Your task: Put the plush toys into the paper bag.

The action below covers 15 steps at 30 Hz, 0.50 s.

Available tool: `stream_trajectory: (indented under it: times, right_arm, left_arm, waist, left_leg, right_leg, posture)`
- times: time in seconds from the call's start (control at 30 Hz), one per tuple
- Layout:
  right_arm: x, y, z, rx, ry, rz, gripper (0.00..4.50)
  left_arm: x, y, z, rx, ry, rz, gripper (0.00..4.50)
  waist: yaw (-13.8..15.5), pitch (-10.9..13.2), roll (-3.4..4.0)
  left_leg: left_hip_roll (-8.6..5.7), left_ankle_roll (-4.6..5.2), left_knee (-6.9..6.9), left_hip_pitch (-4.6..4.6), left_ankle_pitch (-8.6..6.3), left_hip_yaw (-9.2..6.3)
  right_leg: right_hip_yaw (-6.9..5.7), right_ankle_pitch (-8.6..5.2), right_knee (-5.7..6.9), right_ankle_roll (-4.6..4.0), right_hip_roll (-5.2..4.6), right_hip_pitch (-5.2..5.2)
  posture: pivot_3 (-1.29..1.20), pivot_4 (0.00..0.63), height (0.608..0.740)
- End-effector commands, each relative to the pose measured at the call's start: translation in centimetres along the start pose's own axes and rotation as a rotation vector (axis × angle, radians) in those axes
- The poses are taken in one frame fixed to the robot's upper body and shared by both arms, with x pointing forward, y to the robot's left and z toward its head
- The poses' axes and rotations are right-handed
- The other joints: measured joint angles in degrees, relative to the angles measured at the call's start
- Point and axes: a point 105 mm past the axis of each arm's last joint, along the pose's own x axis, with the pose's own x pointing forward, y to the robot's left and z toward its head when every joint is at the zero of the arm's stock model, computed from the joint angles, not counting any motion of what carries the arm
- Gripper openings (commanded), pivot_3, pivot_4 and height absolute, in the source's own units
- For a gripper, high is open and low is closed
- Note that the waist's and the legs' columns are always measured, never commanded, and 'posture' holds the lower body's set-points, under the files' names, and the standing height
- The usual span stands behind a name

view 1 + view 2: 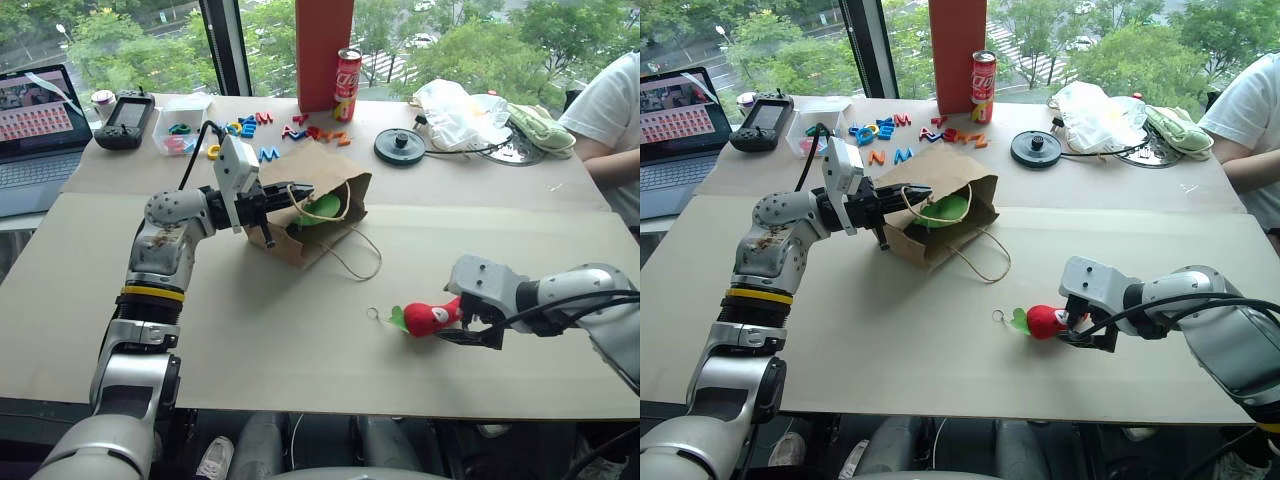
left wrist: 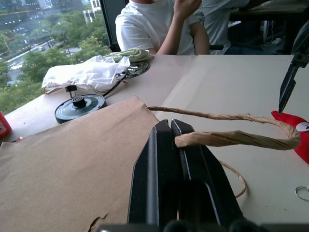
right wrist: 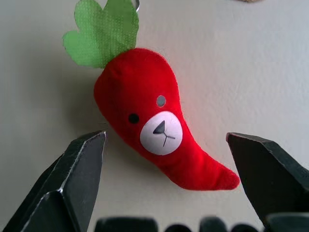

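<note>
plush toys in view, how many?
2. Green plush toy sits inside the paper bag; red chili plush toy lies on the table between the right gripper fingers.

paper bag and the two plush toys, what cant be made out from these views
- Green plush toy: head views, mostly hidden inside the paper bag; its shape and face cannot be told.
- Bag's interior: head views, hidden by its upper wall and the left pincer, shut on a twine handle.
- Red chili toy: tail covered by the open right pincer in head views; whether a finger touches it cannot be told.
</note>
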Motion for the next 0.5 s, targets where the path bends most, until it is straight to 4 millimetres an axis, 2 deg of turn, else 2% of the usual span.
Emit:
stream_trajectory:
  times: [0.03, 0.23, 0.37, 0.5]
  right_arm:
    - [0.0, -0.8, -0.9, -0.117, 0.063, -0.025, 4.46]
    - [2.4, -1.5, -1.7, -0.171, 0.083, -0.039, 4.46]
    - [3.1, -1.7, -2.4, -0.136, 0.097, -0.043, 4.46]
    - [3.2, -1.7, -2.1, -0.099, 0.073, -0.035, 4.46]
  left_arm:
    - [-0.2, 0.1, 1.0, 0.032, -0.019, 0.003, 0.00]
    - [-0.3, 0.0, 0.9, 0.031, -0.016, 0.008, 0.00]
    - [-0.3, 0.0, 0.8, 0.032, -0.015, 0.015, 0.00]
    - [-0.3, 0.0, 0.7, 0.032, -0.013, 0.019, 0.00]
  waist:
    - [-0.01, 0.00, 0.00]
    - [-0.24, -0.01, -0.03]
    - [-0.50, -0.02, -0.11]
    - [-0.58, -0.11, -0.28]
  left_leg:
    - [0.00, 0.00, 0.00, 0.00, 0.00, 0.02]
    - [0.01, 0.00, 0.03, 0.11, 0.00, 0.10]
    - [0.05, 0.00, 0.02, 0.56, 0.00, 0.08]
    - [0.06, -0.01, 0.04, 0.93, 0.00, 0.11]
  right_leg:
    - [0.02, 0.00, 0.00, 0.00, 0.00, -0.01]
    - [0.12, 0.00, 0.07, 0.00, 0.04, 0.01]
    - [0.09, 0.00, -0.04, 0.00, 0.08, 0.57]
    - [0.10, 0.00, -0.05, 0.00, 0.05, 0.91]
  posture:
    - [0.00, 0.150, 0.739]
    - [0.00, 0.150, 0.739]
    - [0.00, 0.150, 0.739]
    - [0.00, 0.150, 0.739]
